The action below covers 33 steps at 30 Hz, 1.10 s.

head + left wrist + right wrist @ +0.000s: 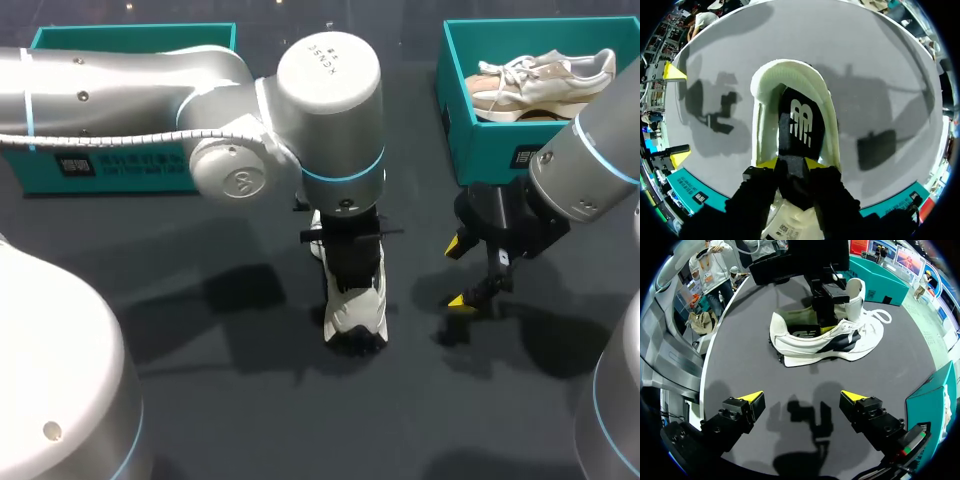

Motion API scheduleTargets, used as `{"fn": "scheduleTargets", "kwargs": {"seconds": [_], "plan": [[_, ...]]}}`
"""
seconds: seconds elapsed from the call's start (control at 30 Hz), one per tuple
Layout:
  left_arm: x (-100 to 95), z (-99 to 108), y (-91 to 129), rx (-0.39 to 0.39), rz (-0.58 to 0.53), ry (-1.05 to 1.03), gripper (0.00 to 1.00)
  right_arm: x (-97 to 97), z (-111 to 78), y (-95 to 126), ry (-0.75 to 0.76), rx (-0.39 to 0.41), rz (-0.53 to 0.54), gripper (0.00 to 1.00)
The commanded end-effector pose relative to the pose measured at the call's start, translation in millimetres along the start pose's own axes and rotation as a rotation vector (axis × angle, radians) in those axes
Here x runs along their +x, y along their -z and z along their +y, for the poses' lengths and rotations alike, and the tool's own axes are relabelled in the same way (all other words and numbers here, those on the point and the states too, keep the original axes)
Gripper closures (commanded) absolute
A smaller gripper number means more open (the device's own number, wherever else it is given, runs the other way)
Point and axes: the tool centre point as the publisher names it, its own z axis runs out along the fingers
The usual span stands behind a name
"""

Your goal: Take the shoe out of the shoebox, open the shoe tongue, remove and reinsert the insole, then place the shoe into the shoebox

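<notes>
A white shoe [355, 305] with dark trim stands on the dark table [200, 400] at the middle, heel toward the front edge. My left gripper [350, 265] reaches down into its opening. In the left wrist view the black insole [800, 120] lies inside the shoe [790, 67], and its near end rises between the yellow tips of the left gripper [791, 162], which press on it from both sides. My right gripper [458, 272] hangs open and empty to the right of the shoe. From the right wrist, the shoe [825, 345] lies ahead of the right gripper [801, 397].
A teal shoebox [480, 150] at the back right holds a second, beige shoe [540, 85]. Another teal box [100, 165] stands at the back left behind my left arm. Bare table lies in front of the shoe.
</notes>
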Motion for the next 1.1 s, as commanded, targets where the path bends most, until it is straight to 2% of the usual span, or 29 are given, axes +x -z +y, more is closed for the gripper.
{"fn": "scheduleTargets", "kwargs": {"seconds": [0.03,0.13,0.17,0.27,0.6,1.1], "plan": [[1.0,3,4,0.0,0.012,0.009,0.25,1.5,-0.2,-1,0.0,0.001,-0.003,0.0],[3.1,5,5,-0.001,0.028,0.02,0.02,1.5,-0.2,-1,0.0,0.001,-0.003,0.0],[3.8,5,5,-0.001,0.029,0.021,0.0,1.5,-0.2,-1,0.0,0.001,-0.003,0.0],[5.1,5,6,0.007,0.038,0.023,0.0,1.5,-0.2,-1,0.0,0.001,-0.003,0.0],[5.3,13,6,0.132,0.047,-0.03,0.0,1.5,-0.2,-1,0.0,0.001,-0.003,0.0],[5.1,36,13,0.174,0.051,-0.052,0.04,1.5,-0.2,-1,0.0,0.001,-0.003,0.0]]}}
